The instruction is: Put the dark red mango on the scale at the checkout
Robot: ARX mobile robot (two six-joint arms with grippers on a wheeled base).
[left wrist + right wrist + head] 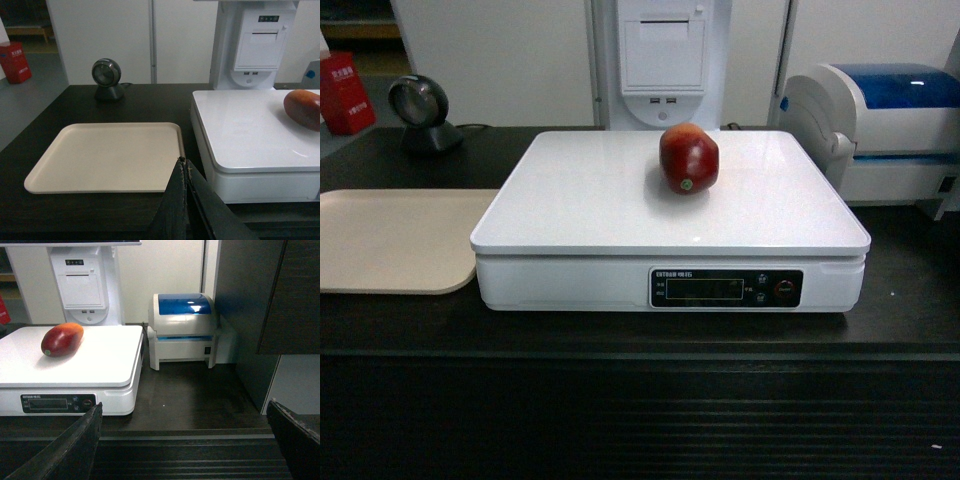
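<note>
- Mango (688, 158) lying on the scale (580, 200), upper centre of the head frame, free of both grippers.
- Left gripper (186, 165) jaws together; right gripper (185, 412) jaws wide apart, holding nothing.
- Placing step apparently done; nothing left but keeping arms clear.

head frontal, wrists flanking, sharing scale (670, 195)

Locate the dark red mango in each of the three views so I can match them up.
Head: the dark red mango lies on the scale, near its back edge, right of centre.
Left wrist: mango cut off at the right edge, on the scale top.
Right wrist: mango on the scale's left part, upper left.
Shared landmark: the white receipt printer behind the scale.
</note>
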